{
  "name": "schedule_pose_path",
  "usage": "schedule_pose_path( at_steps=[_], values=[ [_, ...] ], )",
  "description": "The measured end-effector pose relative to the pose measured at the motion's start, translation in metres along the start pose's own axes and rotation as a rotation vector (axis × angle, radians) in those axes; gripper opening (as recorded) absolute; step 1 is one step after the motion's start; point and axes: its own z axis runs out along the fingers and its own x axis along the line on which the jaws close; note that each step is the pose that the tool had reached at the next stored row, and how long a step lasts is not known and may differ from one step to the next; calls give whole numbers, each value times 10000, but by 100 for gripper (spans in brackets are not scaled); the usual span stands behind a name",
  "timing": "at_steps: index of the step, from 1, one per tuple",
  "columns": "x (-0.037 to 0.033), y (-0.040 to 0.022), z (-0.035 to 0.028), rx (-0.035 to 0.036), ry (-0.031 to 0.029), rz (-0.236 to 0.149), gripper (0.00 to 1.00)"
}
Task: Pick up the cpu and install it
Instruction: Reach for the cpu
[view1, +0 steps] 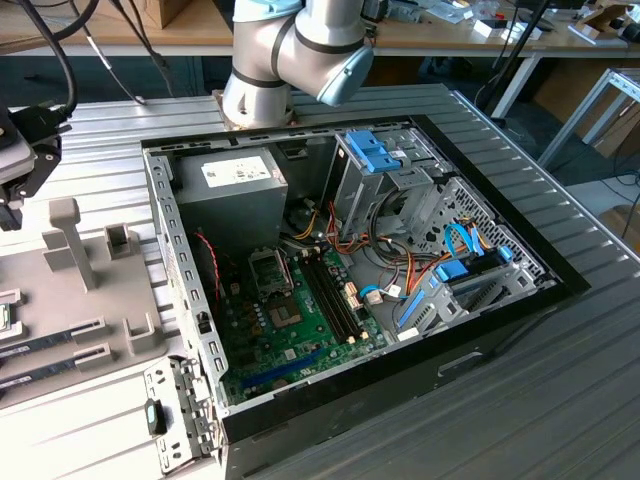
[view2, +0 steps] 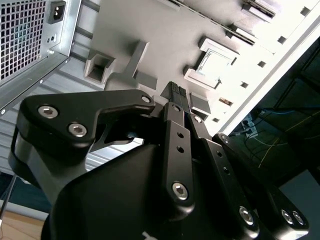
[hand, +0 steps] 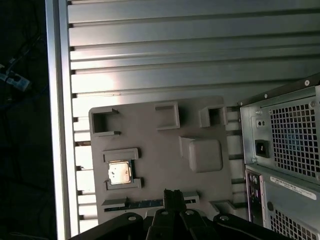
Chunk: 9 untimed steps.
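The cpu (hand: 120, 173) sits nested in a holder tray (hand: 160, 160), likely to keep it square for pickup. In the exterior view the tray lies at nine o'clock from the computer case (view1: 165, 240). The gripper (hand: 172, 196) hovers near, jaws seemingly pressed together, empty.

The cpu (hand: 120, 173) seemingly lies in the tray (hand: 160, 150), beside the computer case (hand: 295, 125).

I count one cpu (hand: 120, 172), just ahead of my jaws and off to one side, on one grey holder plate (hand: 160, 165) (three square pockets (hand: 167, 115) line its far edge), beside one computer case (hand: 255, 200).
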Motion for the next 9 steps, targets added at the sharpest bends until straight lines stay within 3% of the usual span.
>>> schedule_pose_path(
  at_steps=[9],
  values=[
    [58, -5, 20, 0, 0, -1, 11]
  ],
)
